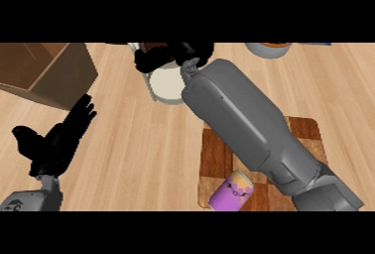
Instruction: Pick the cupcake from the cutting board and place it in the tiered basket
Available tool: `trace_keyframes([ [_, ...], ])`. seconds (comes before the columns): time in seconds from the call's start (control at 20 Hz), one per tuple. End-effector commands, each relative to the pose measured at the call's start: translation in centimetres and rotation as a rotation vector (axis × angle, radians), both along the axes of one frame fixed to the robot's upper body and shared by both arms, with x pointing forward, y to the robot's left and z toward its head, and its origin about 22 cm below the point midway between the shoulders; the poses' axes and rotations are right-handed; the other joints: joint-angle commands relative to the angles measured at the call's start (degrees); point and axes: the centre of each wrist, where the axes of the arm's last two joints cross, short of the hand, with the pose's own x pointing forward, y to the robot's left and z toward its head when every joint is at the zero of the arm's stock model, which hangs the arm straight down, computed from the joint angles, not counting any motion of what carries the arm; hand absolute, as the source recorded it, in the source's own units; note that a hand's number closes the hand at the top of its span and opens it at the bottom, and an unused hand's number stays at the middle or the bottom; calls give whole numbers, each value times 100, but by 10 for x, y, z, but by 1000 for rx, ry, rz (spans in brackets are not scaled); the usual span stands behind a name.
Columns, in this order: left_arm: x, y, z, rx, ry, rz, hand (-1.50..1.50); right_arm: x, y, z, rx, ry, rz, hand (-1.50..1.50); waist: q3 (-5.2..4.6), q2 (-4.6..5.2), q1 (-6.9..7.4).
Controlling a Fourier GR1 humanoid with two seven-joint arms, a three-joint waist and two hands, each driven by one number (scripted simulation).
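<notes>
The counter (139, 149) looks like pale wood with a fine grain and a smooth, matt finish. The cutting board (304, 130) is darker wood in reddish and light squares, faintly glossy. The box (44, 69) at the upper left seems to be brown cardboard, matt. The forearm (242, 129) has a smooth grey shell, like plastic. The purple can (231, 193) is glossy.

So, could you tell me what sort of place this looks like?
Probably a kitchen counter: a light wooden worktop, a checkered cutting board with a purple can on it, and a white tiered basket.
</notes>
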Motion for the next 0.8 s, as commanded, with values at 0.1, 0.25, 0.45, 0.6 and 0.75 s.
trace_keyframes([
  [0.1, 4, -15, 6, 6, 12, -17, 0, 14, 1, -28, -37, -38, -31, 150, 1, 13, 54],
  [0.25, 6, 6, 11, 16, -3, -20, 0, 30, -9, -29, -34, -47, -46, 150, 0, 36, 81],
  [0.45, -2, -3, 3, 10, -2, -17, 0, 30, 6, -9, -54, -68, -91, 150, -3, 33, 161],
  [0.6, 4, -18, 8, 3, -15, -45, 0, 34, -12, -40, 49, -199, -139, 150, 2, 63, 172],
  [0.75, 11, -23, 9, -1, -20, -69, 0, 38, -10, -33, 86, -209, -150, 150, -3, 107, 307],
])
